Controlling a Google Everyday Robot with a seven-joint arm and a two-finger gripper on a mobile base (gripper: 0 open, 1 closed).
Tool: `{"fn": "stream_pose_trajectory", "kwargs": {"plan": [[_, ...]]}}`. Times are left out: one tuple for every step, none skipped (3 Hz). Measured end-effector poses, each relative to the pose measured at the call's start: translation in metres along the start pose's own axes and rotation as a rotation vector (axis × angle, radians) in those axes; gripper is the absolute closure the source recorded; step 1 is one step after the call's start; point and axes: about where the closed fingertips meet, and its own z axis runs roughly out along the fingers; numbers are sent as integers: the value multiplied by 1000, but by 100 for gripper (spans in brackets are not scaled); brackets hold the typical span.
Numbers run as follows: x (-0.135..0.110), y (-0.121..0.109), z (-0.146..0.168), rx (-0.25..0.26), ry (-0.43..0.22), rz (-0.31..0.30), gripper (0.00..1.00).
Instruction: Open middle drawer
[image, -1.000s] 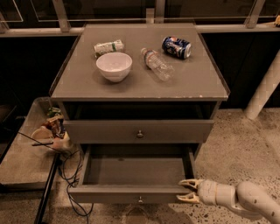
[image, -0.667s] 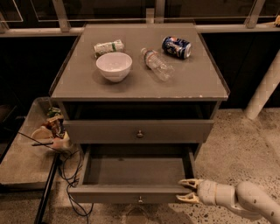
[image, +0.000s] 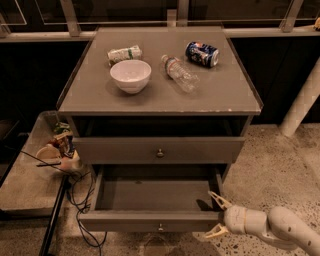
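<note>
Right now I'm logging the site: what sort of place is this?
Probably an indoor robot test area: grey drawer cabinet, speckled floor, gripper, jaws open, at the right end of the middle drawer.

Up on the grey tabletop (image: 150, 102): white bowl (image: 130, 75) upright at front left, green-and-white can (image: 124, 53) lying just behind it, clear plastic bottle (image: 179, 73) on its side near the middle, blue soda can (image: 202, 53) tipped over at back right, near the bottle but apart. Over on the left, low grey side shelf (image: 25, 185) with a small heap of colourful clutter (image: 59, 150), dark cables (image: 80, 197) trailing down beside it. Down right, speckled floor (image: 270, 165) under the hand (image: 208, 214), low and right of centre, pale post (image: 300, 102) slanting up behind.
</note>
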Motion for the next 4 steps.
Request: {"fn": "stream_pose_trajectory", "kwargs": {"plan": [[6,5,-4,2,-5,5,37],[14,12,-15,12,-13,12,60],[11,9,-16,12,-13,12,83],[9,8,-17,12,-13,12,100]]}}
